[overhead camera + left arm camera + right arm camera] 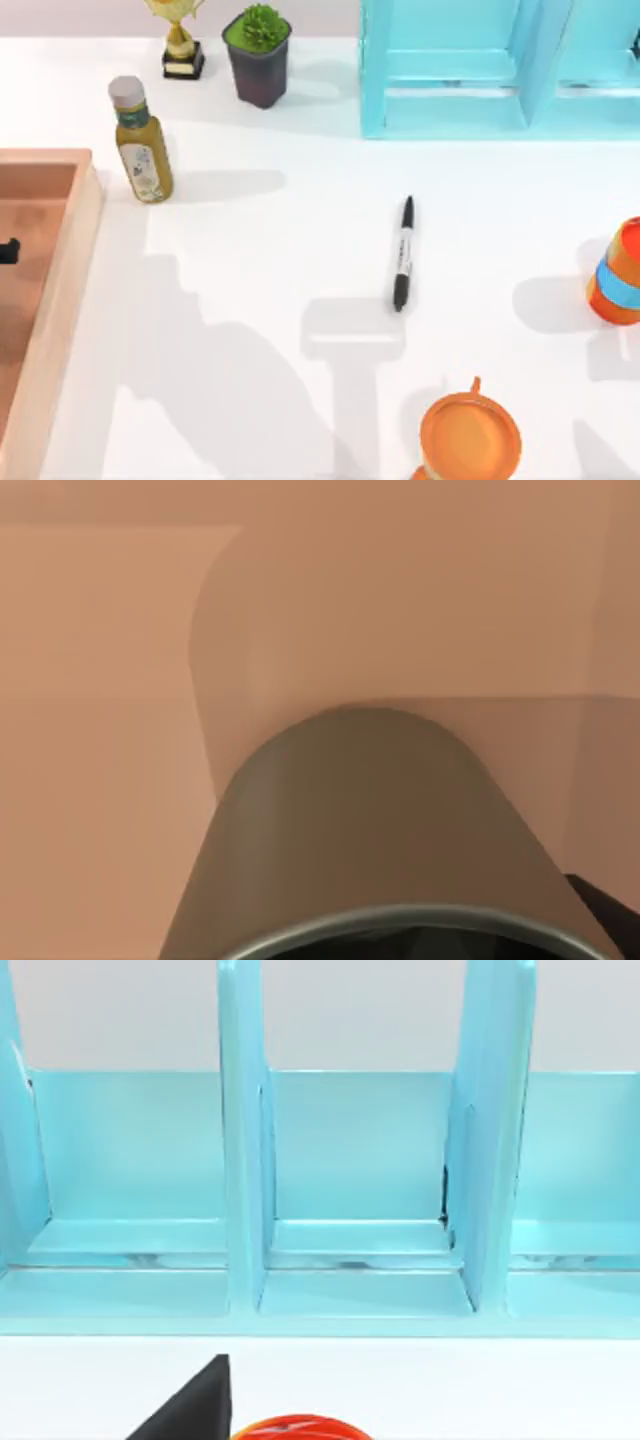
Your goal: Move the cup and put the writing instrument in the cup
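Note:
The cup (370, 830), dark olive-grey and plain, looms very close in the left wrist view, standing in the wooden tray (110, 680). A black part of my left gripper (8, 250) pokes in at the top view's left edge, over the tray (60, 300). A dark sliver (605, 912) beside the cup's rim may be part of that gripper. The writing instrument (403, 253), a slim black marker with a pale barrel, lies flat near the table's middle, untouched. A black part of my right gripper (195, 1408) faces the cyan shelf.
A cyan shelf unit (470, 70) stands at the back right. At the back left are a green bottle (142, 140), a potted plant (258, 55) and a trophy (182, 40). An orange blue-banded cylinder (618, 272) is at the right edge, an orange mug (470, 437) at the front.

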Available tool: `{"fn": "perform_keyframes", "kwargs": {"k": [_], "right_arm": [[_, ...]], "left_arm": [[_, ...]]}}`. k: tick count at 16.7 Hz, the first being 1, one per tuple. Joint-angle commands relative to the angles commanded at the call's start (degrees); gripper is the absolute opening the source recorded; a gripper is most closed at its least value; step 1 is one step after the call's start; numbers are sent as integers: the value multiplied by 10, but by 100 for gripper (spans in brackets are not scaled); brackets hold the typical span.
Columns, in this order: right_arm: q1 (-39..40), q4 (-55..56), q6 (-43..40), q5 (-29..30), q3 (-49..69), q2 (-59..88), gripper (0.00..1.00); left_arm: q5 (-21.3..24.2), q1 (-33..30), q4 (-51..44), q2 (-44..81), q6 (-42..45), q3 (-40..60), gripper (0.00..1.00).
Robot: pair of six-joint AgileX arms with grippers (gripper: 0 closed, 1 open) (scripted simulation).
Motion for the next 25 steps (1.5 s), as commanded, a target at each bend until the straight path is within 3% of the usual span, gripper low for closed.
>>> {"fn": "perform_keyframes", "kwargs": {"k": [6, 11, 20, 25], "right_arm": [[0, 0, 0, 0, 0, 0, 100], [0, 0, 0, 0, 0, 0, 100], [0, 0, 0, 0, 0, 0, 100], [0, 0, 0, 0, 0, 0, 100]], "left_arm": [[-1, -2, -3, -1, -6, 8, 0], [-6, -25, -44, -5, -86, 106, 0], [-3, -235, -303, -39, -251, 278, 0], [0, -268, -337, -45, -268, 292, 0]]}}
